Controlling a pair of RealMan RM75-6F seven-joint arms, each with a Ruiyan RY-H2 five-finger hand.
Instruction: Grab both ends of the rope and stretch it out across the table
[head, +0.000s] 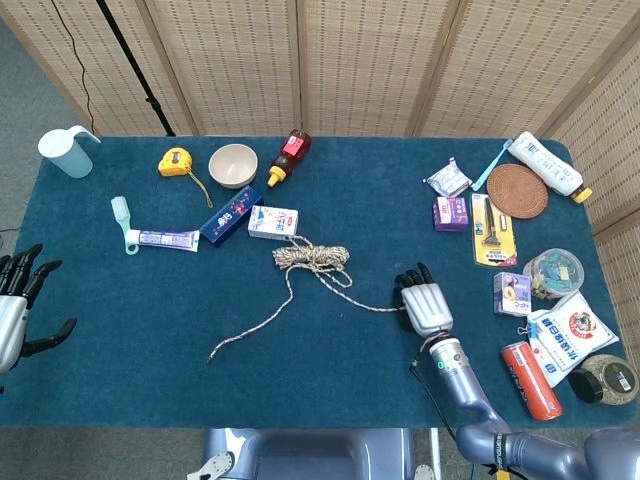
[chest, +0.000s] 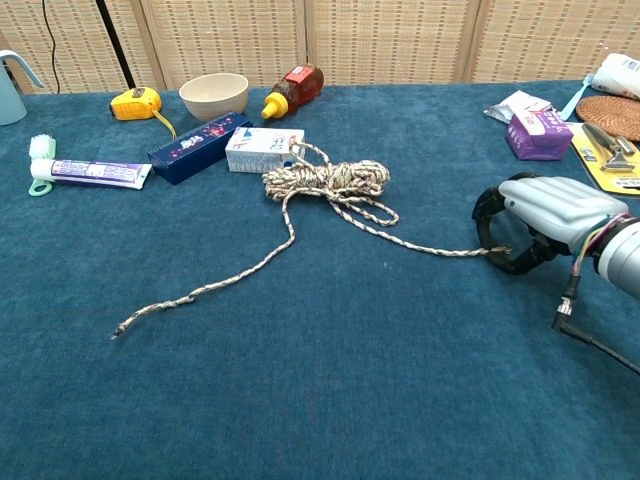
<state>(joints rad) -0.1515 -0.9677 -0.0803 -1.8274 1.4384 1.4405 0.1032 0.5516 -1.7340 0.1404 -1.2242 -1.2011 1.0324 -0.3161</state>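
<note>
The right hand curls its fingers around one rope end on the blue surface. Only the head view shows the left hand, fingers spread, holding nothing, at the surface's left edge. The rope's coil lies mid-surface. Wicker screens stand behind.

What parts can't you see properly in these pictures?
- Right hand: in both views its back and curled fingers cover the rope end, so whether it is gripped cannot be told.
- Left hand: cut off by the head view's left edge; absent from the chest view.
- Box: its print is too small to read in either view.
</note>
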